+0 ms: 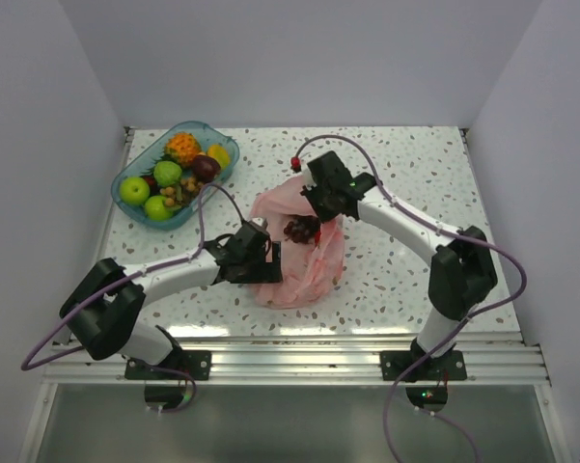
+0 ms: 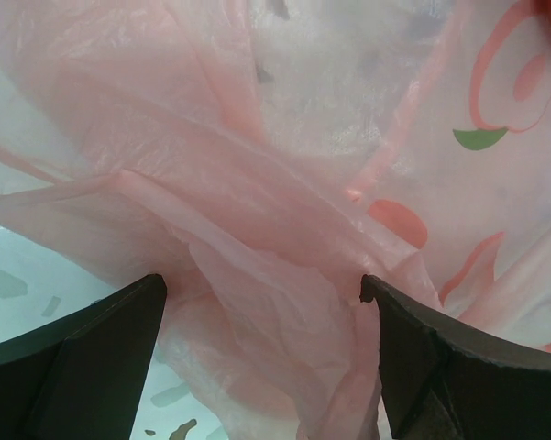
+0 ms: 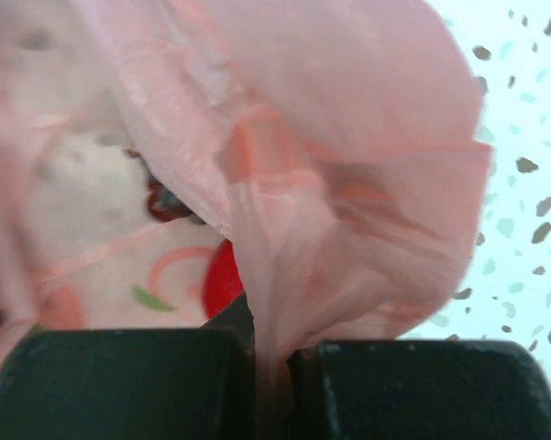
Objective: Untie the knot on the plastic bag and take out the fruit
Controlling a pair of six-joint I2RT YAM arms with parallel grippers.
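1. While the plastic bag (image 1: 309, 270) sat on the tabletop (image 1: 415, 164) between both arms, the overhead view showed dark grapes (image 1: 297, 230) at its mouth.
2. Only the right wrist view showed the right tool (image 3: 273, 356) clenched on its plastic.
3. The left wrist view showed the left tool (image 2: 261, 289) released, straddling folds.

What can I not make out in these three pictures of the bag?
- Knot: top view, the right hand covers the top of the plastic bag.
- Fruit inside: right wrist view, folds leave only a blurred red patch and dark lumps.
- Left wrist view: plastic fills most of the view beyond the left hand.
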